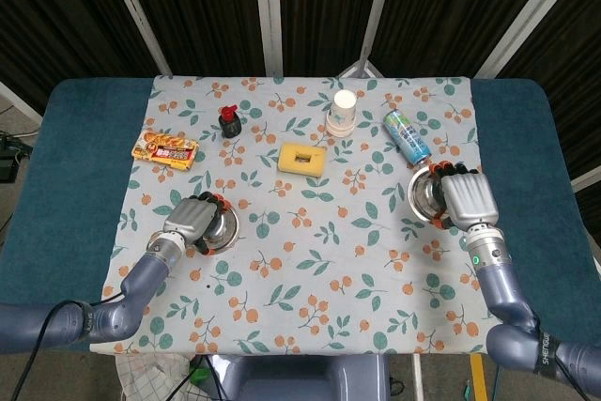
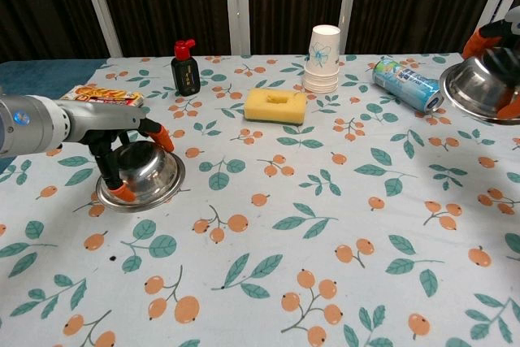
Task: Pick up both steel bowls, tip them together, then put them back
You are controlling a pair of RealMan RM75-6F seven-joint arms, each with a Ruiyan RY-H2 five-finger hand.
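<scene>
One steel bowl (image 2: 145, 175) rests upside down on the cloth at the left. My left hand (image 2: 120, 145) reaches over it, its thumb on the near rim and its orange-tipped fingers on the far side, gripping it; from the head view the left hand (image 1: 192, 217) covers the left part of that bowl (image 1: 221, 228). The other steel bowl (image 2: 478, 92) hangs tilted above the table's right edge, held by my right hand (image 1: 464, 196), which is mostly cut off in the chest view. In the head view this bowl (image 1: 424, 196) shows to the left of the palm.
Along the far half of the flowered tablecloth (image 1: 310, 251) stand a dark sauce bottle (image 2: 185, 67), a yellow sponge (image 2: 275, 106), a stack of paper cups (image 2: 323, 59) and a lying can (image 2: 406, 84). A snack packet (image 2: 101, 96) lies at the far left, close behind my left hand.
</scene>
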